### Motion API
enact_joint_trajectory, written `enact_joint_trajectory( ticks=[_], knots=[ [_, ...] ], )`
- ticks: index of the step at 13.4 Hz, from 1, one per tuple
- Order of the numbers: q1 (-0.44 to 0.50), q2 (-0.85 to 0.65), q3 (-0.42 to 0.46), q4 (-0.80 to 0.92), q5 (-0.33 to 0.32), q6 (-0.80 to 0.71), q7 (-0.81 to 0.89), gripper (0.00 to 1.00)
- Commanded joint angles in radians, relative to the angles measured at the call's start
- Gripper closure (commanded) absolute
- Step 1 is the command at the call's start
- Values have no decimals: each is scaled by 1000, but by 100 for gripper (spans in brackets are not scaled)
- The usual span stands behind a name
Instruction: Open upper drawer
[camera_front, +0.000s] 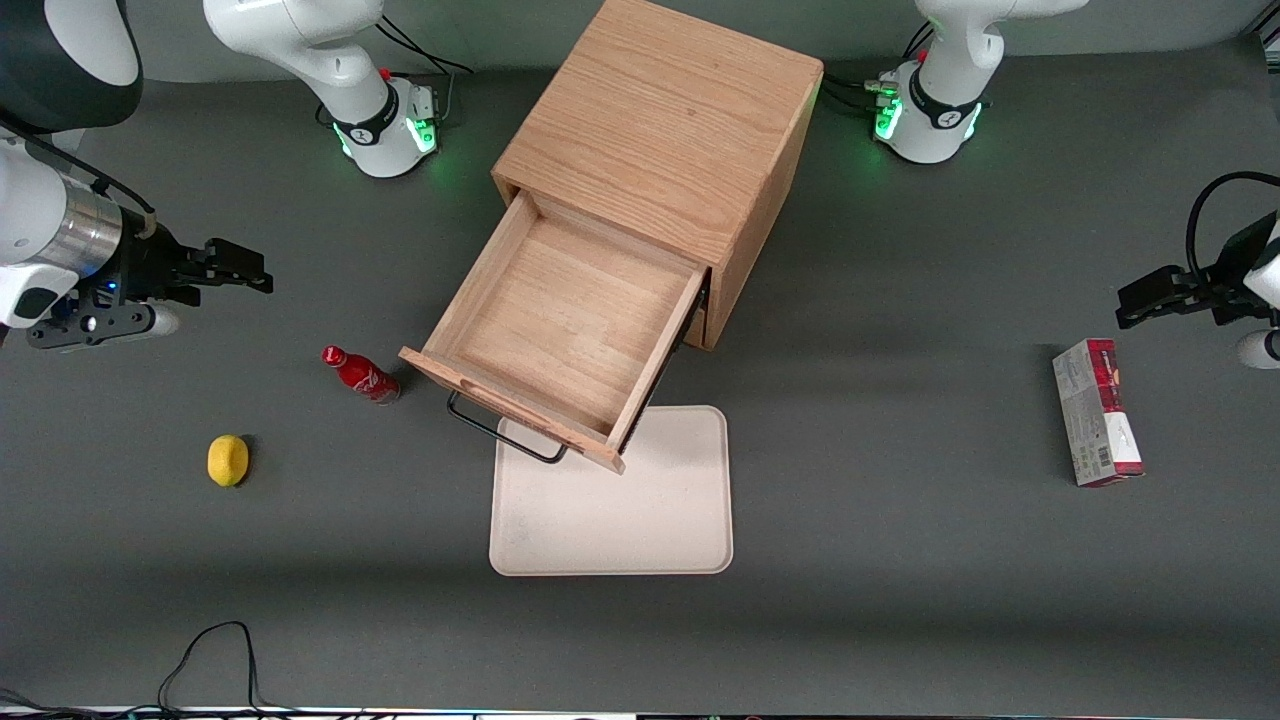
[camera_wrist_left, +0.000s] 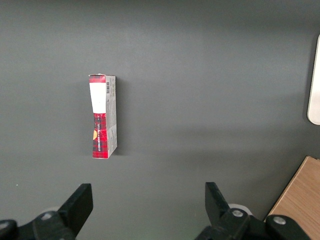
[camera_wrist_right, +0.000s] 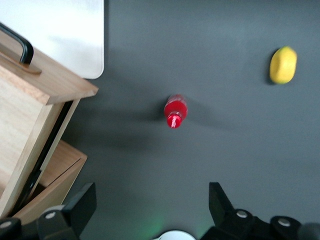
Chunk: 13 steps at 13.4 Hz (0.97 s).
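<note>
The upper drawer (camera_front: 570, 335) is shown pulled well out of the oak cabinet (camera_front: 665, 130), its light-wood interior exposed and nothing seen inside it. Its thin black wire handle (camera_front: 500, 430) is carried on the front panel, which overhangs the edge of a pale tray (camera_front: 640, 510) laid flat on the table (camera_front: 900, 600) in front of the cabinet. In the right wrist view the same drawer (camera_wrist_right: 25, 115) is seen from the side, with the cabinet body (camera_wrist_right: 55, 180) beneath it.

A small red bottle (camera_front: 362, 374) is stood on the table just beside the drawer's front corner, toward the working arm's end. A lemon (camera_front: 228, 460) is placed farther toward that end and nearer the front camera than the bottle. A red and white carton (camera_front: 1096, 412) is laid flat well apart from the cabinet, toward the parked arm's end of the table.

The gripper (camera_front: 240, 268) is held above the table, well apart from the drawer and toward the working arm's end. In the right wrist view its fingers (camera_wrist_right: 82, 202) are spread wide, and nothing is held between them.
</note>
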Motion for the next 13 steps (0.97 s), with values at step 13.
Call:
enact_joint_trajectory(
  ticks=[13],
  knots=[
    [-115, -94, 145, -13, -46, 7, -25, 0]
  ],
)
